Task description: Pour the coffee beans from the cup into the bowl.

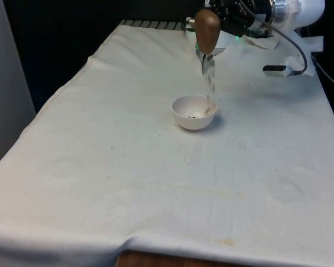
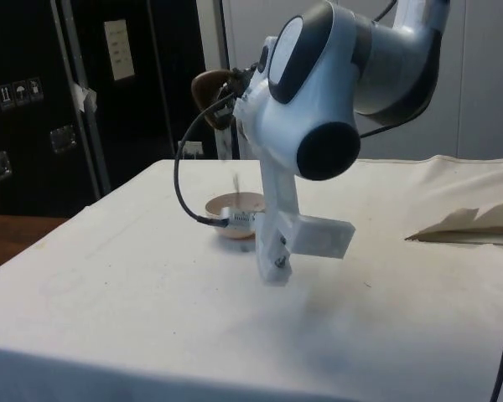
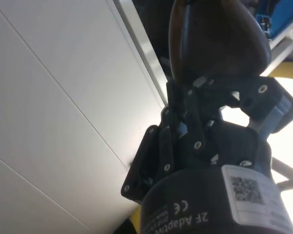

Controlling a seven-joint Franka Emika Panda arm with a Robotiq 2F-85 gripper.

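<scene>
Beans (image 1: pixel 210 78) fall in a thin blurred stream from the brown cup (image 1: pixel 206 30), tipped over above the white bowl (image 1: pixel 193 112), which sits mid-table on the white cloth (image 1: pixel 128 183). A few dark beans seem to lie inside the bowl. The gripper (image 3: pixel 205 87) pinches the cup between its fingers. In the side view the arm's wrist (image 2: pixel 318 92) hides part of the bowl and cup. Crumpled paper (image 2: pixel 478 222) lies at the table's right edge there.

Around me — a white tablecloth (image 1: pixel 128 183), black curtains (image 1: pixel 72 33) behind, dark cabinets (image 2: pixel 33 100) and a pale wall (image 2: pixel 486 100) beside.
</scene>
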